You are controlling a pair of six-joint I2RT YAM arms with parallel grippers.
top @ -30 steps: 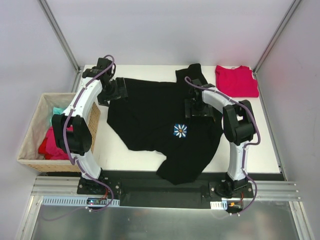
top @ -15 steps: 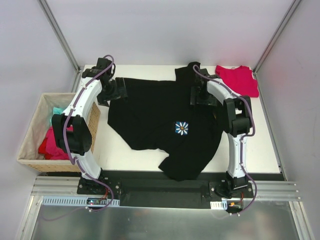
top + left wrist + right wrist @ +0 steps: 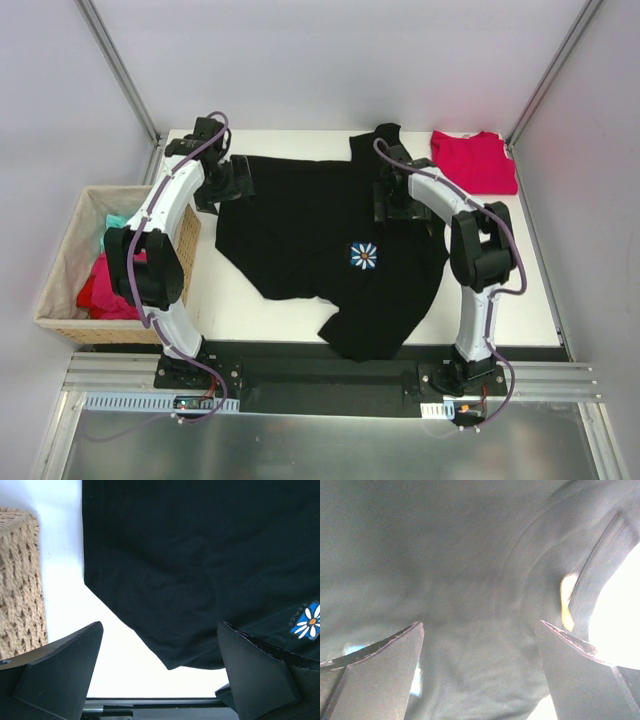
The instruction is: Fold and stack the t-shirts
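Note:
The large black t-shirt [image 3: 320,230] lies spread and rumpled across the table, its pale daisy-like emblem [image 3: 364,256] facing up. The red t-shirt [image 3: 473,162] lies folded at the back right corner. My left gripper [image 3: 238,181] is open at the black shirt's back left corner. In its wrist view [image 3: 159,630] the shirt [image 3: 200,555] and the emblem [image 3: 307,621] lie beyond the spread fingers. My right gripper [image 3: 392,200] is open, low over the shirt's back right part. Its wrist view [image 3: 479,627] shows mostly black cloth [image 3: 470,580] close up between wide jaws.
A woven tan basket [image 3: 60,300] with red and teal cloth inside stands off the table's left edge; its wall shows in the left wrist view [image 3: 20,580]. Bare white table [image 3: 500,270] lies right of the black shirt. The frame's posts rise at the back corners.
My right gripper has moved toward the back of the table over the black shirt, then slightly nearer again. The shirt's right part and emblem shifted a little backward. The left arm stayed put.

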